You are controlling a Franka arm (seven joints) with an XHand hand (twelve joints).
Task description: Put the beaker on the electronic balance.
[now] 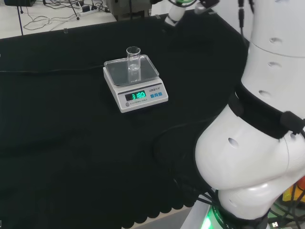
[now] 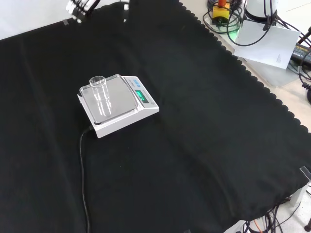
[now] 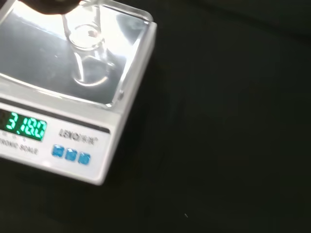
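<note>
Head view, clear beaker (image 1: pixel 133 64) upright on the balance (image 1: pixel 136 82) pan, near its middle, bare black cloth (image 1: pixel 62 143) all round, front view, hand (image 2: pixel 77 8) at the cloth's top-left edge, finger state unclear, thin cable (image 2: pixel 83 179) trailing from the balance, wrist view, beaker near the pan's middle.

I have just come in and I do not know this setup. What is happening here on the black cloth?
A clear glass beaker stands upright on the steel pan of a white electronic balance, whose green display is lit. Nothing holds the beaker now. In the front view, part of the robot's hand is at the top edge, well away from the balance, so the placing looks done. A black cable runs from the balance across the cloth.
</note>
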